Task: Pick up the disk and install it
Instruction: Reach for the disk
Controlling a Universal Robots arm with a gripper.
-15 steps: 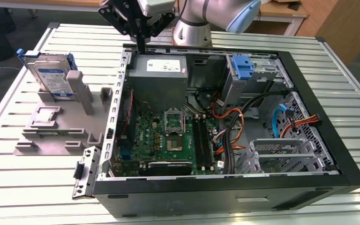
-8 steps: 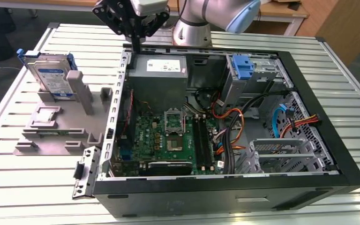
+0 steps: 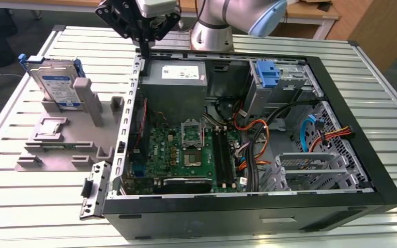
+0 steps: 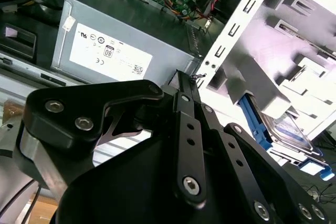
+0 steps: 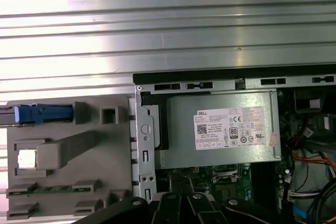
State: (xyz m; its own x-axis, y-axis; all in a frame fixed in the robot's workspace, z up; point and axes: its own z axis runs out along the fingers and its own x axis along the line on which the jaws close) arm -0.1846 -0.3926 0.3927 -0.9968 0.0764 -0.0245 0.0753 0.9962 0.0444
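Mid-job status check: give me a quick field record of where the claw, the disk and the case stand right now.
claw: shut, holding nothing, raised over the case edge near the power supply
disk: upright in the grey fixture, at the exterior view's left of the case, apart from the claw
case: open, lying on the slatted table
blue caddy: inside the case
progress: disk not yet picked up

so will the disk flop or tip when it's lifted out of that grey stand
Probably stiff: the disk looks like a metal slab in a blue bracket. Likely heavy for its size, being metal. It stands on edge in the grey stand, so a sideways push might tip it.
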